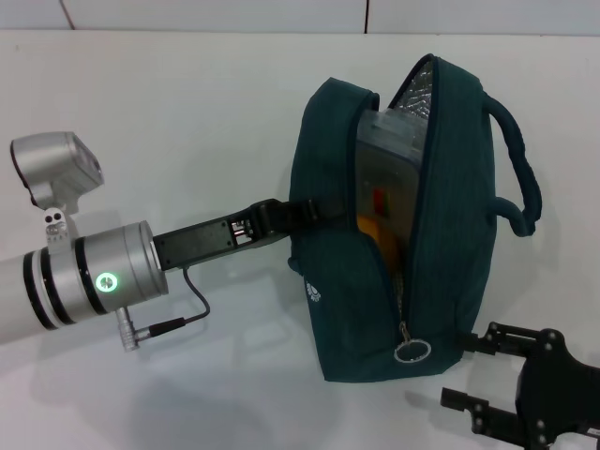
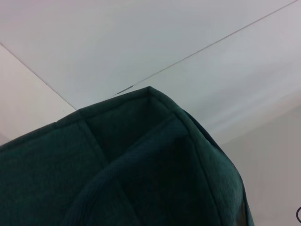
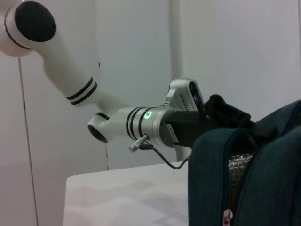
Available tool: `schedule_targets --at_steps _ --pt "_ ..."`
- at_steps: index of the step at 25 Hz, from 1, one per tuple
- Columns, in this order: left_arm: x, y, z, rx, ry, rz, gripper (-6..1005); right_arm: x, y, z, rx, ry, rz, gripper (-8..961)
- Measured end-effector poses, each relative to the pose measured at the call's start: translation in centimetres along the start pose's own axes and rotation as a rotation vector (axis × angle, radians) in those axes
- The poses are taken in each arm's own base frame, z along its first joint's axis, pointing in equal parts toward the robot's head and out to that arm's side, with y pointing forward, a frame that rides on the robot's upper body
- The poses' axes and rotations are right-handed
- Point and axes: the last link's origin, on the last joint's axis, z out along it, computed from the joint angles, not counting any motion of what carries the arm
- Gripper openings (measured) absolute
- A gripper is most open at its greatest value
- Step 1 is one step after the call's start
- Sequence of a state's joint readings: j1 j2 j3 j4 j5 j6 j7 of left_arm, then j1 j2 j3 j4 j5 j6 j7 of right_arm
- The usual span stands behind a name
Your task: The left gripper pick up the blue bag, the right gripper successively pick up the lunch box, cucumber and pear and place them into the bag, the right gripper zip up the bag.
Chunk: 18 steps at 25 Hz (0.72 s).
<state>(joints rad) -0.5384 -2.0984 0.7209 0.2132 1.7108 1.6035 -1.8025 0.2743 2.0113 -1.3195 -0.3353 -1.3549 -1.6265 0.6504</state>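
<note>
The blue bag [image 1: 394, 234] stands upright on the white table [image 1: 187, 112] with its zip open. The clear lunch box [image 1: 386, 178] shows inside it, with something yellow below. My left gripper [image 1: 291, 218] is shut on the bag's left side and holds it. My right gripper [image 1: 464, 370] is open and empty, low beside the bag's near right corner, close to the ring zip pull [image 1: 412, 352]. The bag's fabric fills the lower part of the left wrist view [image 2: 141, 165]. The right wrist view shows the bag [image 3: 263, 179], its zip slider [image 3: 227, 217] and the left gripper [image 3: 225, 115]. The cucumber and pear are out of view.
The bag's carry handles [image 1: 520, 178] hang off its right side. A cable [image 1: 192, 305] loops under my left wrist. The table's far edge meets a white wall [image 1: 281, 14].
</note>
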Motion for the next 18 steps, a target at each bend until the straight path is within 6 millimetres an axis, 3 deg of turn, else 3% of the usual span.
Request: schedule_targets --at_steps 18 --pt "0.1 0.1 0.2 -0.002 -0.002 0.004 48 -0.2 -0.7 1.6 -0.012 -0.001 0.005 547"
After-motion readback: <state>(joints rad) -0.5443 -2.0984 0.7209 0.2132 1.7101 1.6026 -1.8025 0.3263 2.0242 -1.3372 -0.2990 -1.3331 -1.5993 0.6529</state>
